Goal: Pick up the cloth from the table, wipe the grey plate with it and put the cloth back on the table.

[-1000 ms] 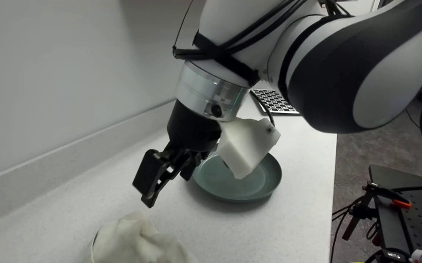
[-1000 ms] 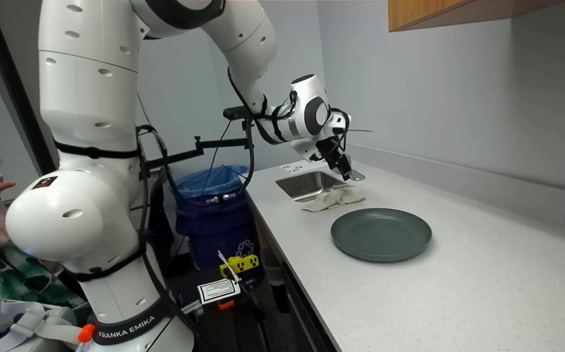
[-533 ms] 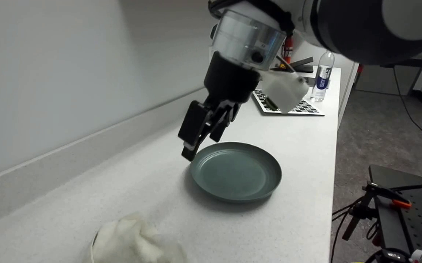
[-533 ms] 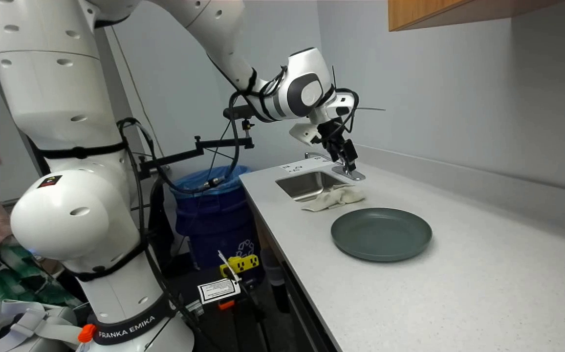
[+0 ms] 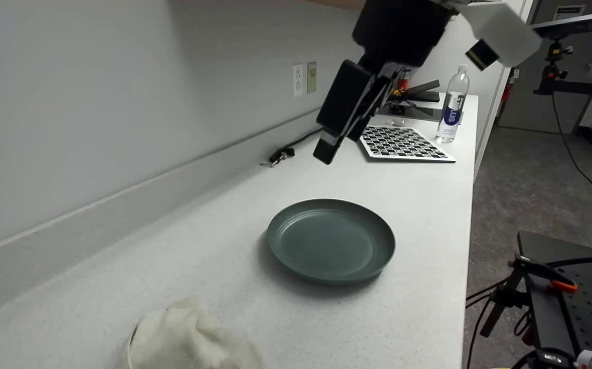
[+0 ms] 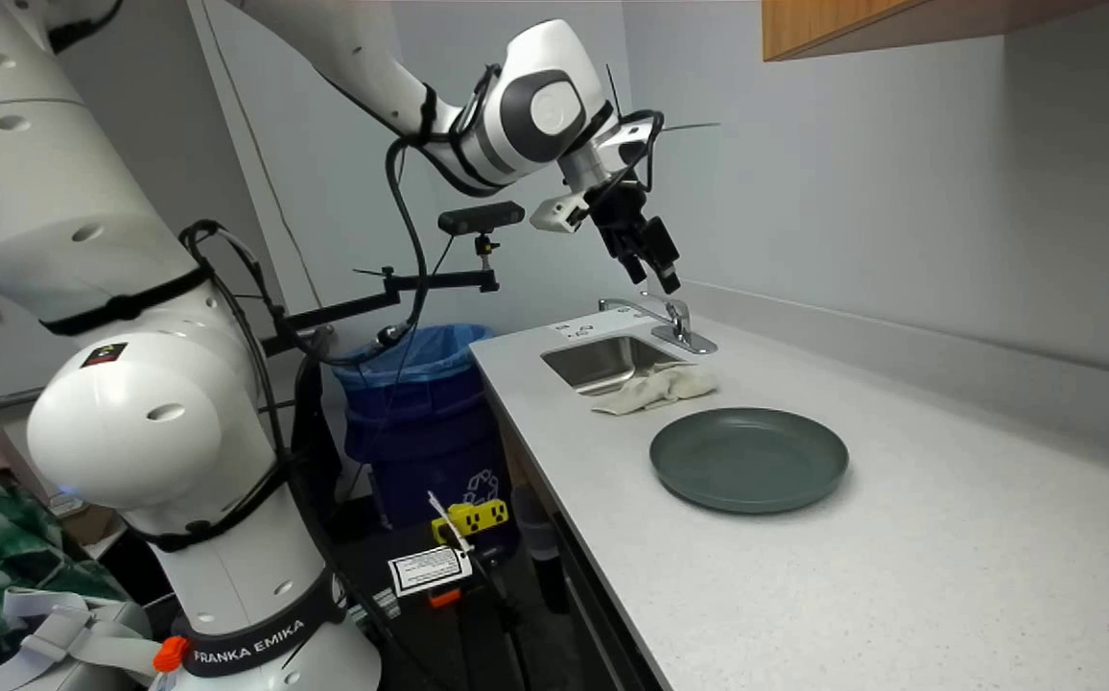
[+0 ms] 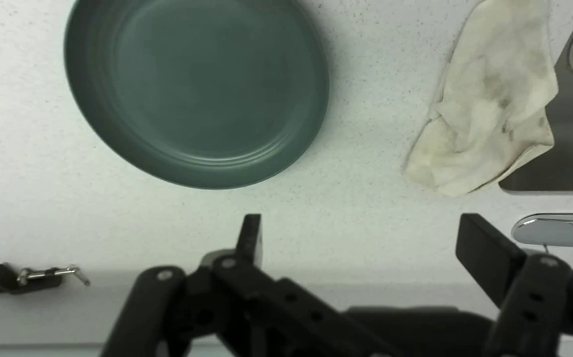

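Note:
The cream cloth lies crumpled on the white counter in both exterior views. In the wrist view the cloth shows dark stains and lies at the sink's edge. The grey-green plate lies flat and bare beside it; it also shows in an exterior view and in the wrist view. My gripper is open and empty, its fingers wide apart. It hangs well above the counter in both exterior views, touching neither cloth nor plate.
A sink and faucet stand beyond the cloth. A black-and-white patterned board and a bottle stand at the counter's far end. A wall runs along the back. A wooden cupboard hangs above.
My open gripper has risen away from the counter and the cloth, moving up and to the right in an exterior view. The cloth and the plate have not moved.

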{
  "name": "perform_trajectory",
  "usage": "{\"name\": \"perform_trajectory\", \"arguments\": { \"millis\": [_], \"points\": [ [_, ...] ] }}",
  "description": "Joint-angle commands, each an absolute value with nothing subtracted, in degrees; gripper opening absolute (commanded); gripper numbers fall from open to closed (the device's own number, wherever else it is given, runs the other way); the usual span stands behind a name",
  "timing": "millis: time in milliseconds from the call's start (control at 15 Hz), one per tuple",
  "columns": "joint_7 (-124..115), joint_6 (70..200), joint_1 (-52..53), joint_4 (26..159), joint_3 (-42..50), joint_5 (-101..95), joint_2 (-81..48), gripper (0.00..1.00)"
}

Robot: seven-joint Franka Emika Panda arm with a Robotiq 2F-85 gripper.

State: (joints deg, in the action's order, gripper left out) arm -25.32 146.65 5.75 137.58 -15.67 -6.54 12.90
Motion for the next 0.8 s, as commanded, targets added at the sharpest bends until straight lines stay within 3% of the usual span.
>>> {"name": "perform_trajectory", "arguments": {
  "millis": [0,733],
  "points": [
    [-25.5,145.7,5.9,138.3,-15.6,-6.9,14.7,1.00],
    [-25.5,145.4,5.9,138.6,-15.6,-6.9,14.8,1.00]
  ]
}}
